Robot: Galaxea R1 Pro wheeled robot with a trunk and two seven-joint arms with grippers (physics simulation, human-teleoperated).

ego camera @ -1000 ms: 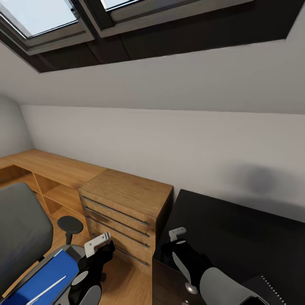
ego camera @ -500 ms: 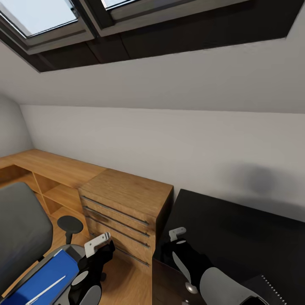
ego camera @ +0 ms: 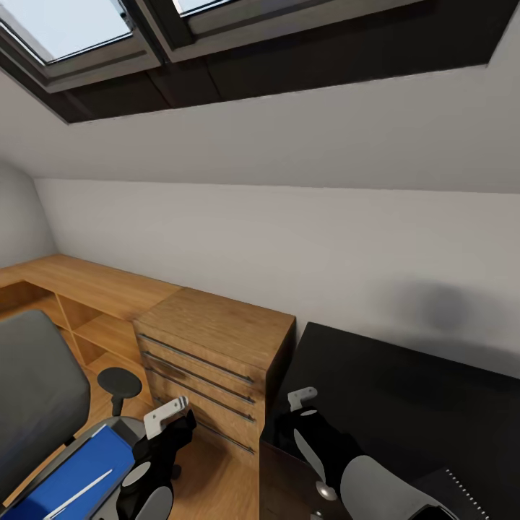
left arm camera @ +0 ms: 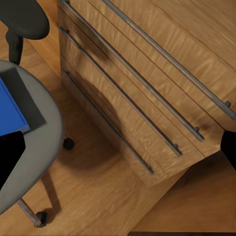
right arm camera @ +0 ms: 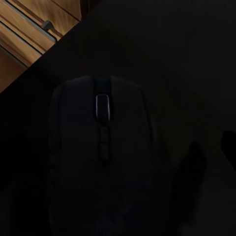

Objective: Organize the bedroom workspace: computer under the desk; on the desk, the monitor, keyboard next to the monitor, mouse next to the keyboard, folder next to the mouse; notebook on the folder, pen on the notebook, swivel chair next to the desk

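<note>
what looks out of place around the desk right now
The blue folder lies on the chair seat instead of the black desk, with a white pen resting on it. The mouse is on the desk.

Black arms point(ego camera: 162, 451), grey-white panels

Bright blue folder point(ego camera: 79, 473) on the grey swivel chair point(ego camera: 32, 390) at lower left; white pen point(ego camera: 79, 494); black tabletop point(ego camera: 404, 390) and mouse point(right arm camera: 101, 162); honey-wood grained chest point(ego camera: 217, 347).
</note>
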